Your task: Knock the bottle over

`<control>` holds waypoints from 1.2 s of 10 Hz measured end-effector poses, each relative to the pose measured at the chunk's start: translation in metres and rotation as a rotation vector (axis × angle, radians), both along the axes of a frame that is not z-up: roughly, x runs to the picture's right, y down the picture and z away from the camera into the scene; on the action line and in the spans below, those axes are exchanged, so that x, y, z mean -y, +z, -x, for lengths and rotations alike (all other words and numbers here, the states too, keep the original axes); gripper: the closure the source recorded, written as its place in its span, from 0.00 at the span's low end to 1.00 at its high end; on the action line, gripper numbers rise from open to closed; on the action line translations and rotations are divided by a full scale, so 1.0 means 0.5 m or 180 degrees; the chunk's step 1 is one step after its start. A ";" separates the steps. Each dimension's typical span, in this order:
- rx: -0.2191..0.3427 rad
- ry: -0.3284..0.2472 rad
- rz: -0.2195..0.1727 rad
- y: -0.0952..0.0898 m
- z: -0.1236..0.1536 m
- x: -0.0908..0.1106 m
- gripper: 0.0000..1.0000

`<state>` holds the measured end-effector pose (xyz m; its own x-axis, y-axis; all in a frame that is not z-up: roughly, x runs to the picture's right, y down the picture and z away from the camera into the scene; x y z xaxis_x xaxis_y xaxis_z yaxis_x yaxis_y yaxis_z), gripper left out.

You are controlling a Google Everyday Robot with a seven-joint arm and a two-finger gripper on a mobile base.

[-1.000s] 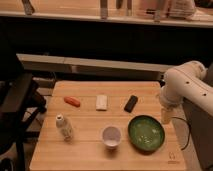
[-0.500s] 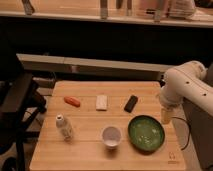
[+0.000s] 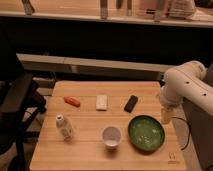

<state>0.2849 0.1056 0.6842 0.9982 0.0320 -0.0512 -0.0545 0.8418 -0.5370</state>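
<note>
The bottle (image 3: 63, 126) is small, slim and pale with a white cap. It stands upright on the front left part of the wooden table (image 3: 85, 155). My white arm reaches in from the right, and the gripper (image 3: 166, 118) hangs at the table's right edge, just beside the green bowl (image 3: 145, 133). It is open with nothing in it, and far to the right of the bottle.
A white cup (image 3: 111, 136) stands between the bottle and the bowl. Across the back of the table lie an orange item (image 3: 72, 101), a white bar (image 3: 102, 102) and a black object (image 3: 131, 103). A dark chair (image 3: 17, 97) stands at the left, with a counter behind.
</note>
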 end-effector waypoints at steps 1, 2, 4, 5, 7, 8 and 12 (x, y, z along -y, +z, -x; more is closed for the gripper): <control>0.0000 0.0000 0.0000 0.000 0.000 0.000 0.20; 0.0000 0.0000 0.0000 0.000 0.000 0.000 0.20; 0.0000 0.0000 0.0000 0.000 0.000 0.000 0.20; 0.0000 0.0000 0.0000 0.000 0.000 0.000 0.20; 0.0000 -0.0007 -0.0002 0.000 0.001 0.000 0.20; 0.0004 -0.0063 -0.0019 -0.002 0.007 0.000 0.20; 0.0124 -0.0404 -0.0085 -0.002 0.117 0.007 0.20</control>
<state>0.2264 0.1022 0.6834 0.9955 -0.0939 -0.0130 0.0739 0.8547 -0.5138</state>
